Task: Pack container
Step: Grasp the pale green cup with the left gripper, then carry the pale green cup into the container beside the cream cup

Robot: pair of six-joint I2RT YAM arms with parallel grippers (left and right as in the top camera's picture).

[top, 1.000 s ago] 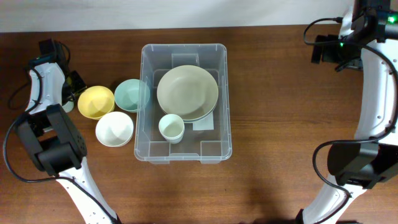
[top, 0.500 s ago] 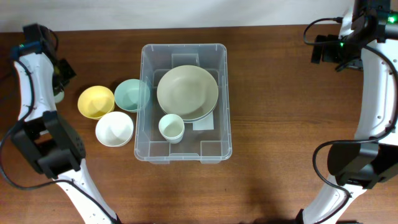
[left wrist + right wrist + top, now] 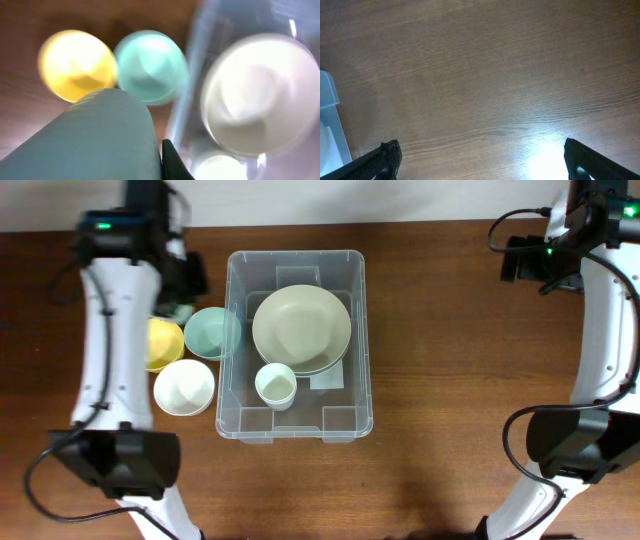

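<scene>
On the wooden surface (image 3: 450, 380), left of the container (image 3: 295, 254), stand a yellow bowl (image 3: 166, 346) partly under the left arm, a white bowl (image 3: 184, 387) and a mint bowl (image 3: 211, 333) against its wall. The container, clear with rounded corners, lies at the centre and holds a beige plate (image 3: 301, 330) and a small cup (image 3: 275, 385). The left end effector (image 3: 183, 302), clamped on a blurred grey-green cup (image 3: 100, 140), hovers near its far left corner. The right end effector (image 3: 485, 162), fingers apart, is well away.

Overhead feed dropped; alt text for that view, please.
A clear container sits mid-table holding a beige plate and pale cup. A teal bowl, yellow bowl and white bowl sit left of it; the left arm crosses the yellow bowl, a pale item at its tool, and the right arm stands far right.
</scene>
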